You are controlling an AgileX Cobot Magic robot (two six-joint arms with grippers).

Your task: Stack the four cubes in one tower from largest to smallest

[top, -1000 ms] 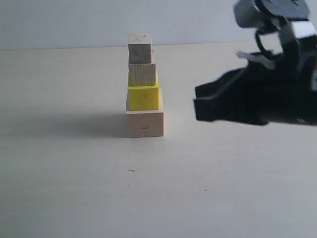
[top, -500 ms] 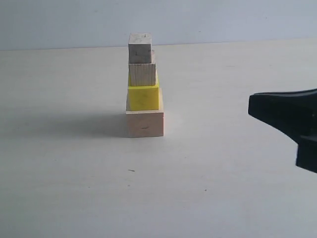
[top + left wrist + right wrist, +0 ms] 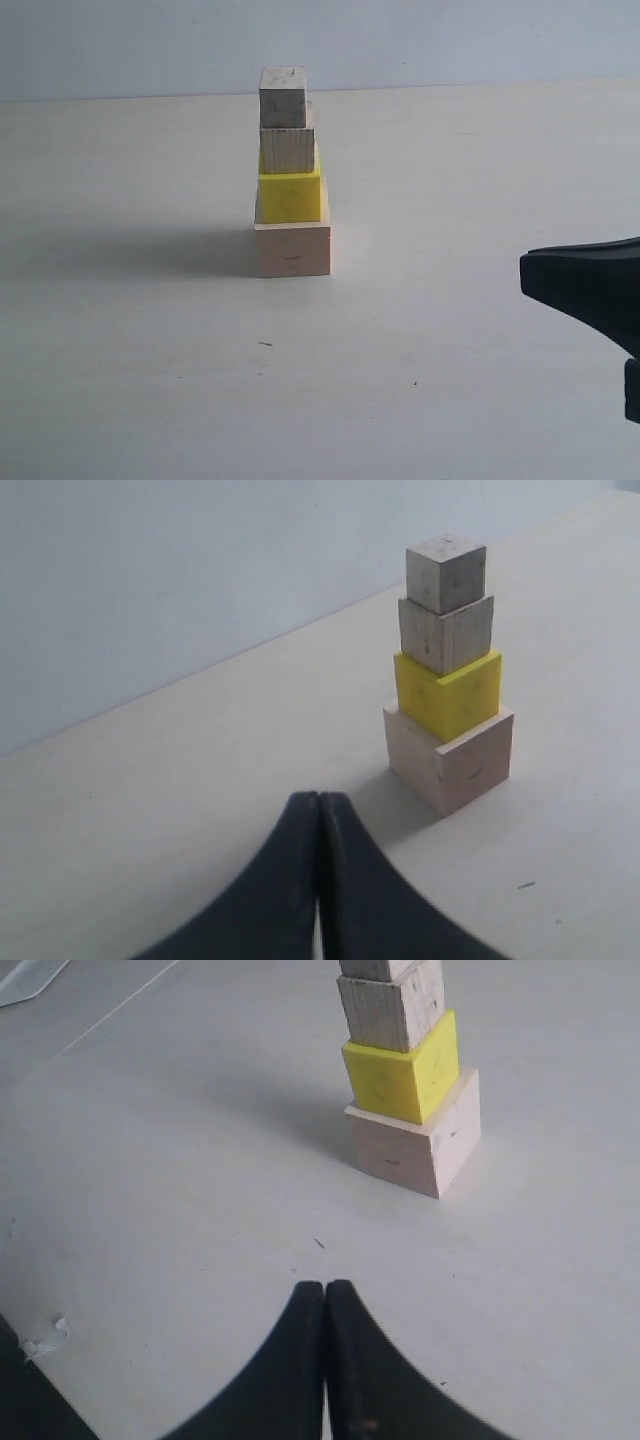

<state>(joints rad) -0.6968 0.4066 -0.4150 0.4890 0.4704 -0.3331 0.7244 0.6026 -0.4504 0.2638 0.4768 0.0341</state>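
Note:
The tower stands on the pale table: a large wood cube (image 3: 292,250) at the bottom, the yellow cube (image 3: 290,197) on it, a medium wood cube (image 3: 287,149) above, and the tiny wood cube (image 3: 282,97) on top. The same stack shows in the left wrist view with the large cube (image 3: 450,756), yellow cube (image 3: 449,693), medium cube (image 3: 446,632) and tiny cube (image 3: 445,573). My right gripper (image 3: 530,272) (image 3: 326,1287) is shut and empty, at the right, well clear of the stack. My left gripper (image 3: 320,798) is shut and empty, well clear of the stack.
The table top (image 3: 150,380) is bare apart from the tower and small dark specks. A pale wall (image 3: 450,40) runs behind the far edge. A clear object (image 3: 25,978) lies at a corner of the right wrist view.
My right gripper has pulled back from beside the tower toward the right edge. The four cubes have stayed still.

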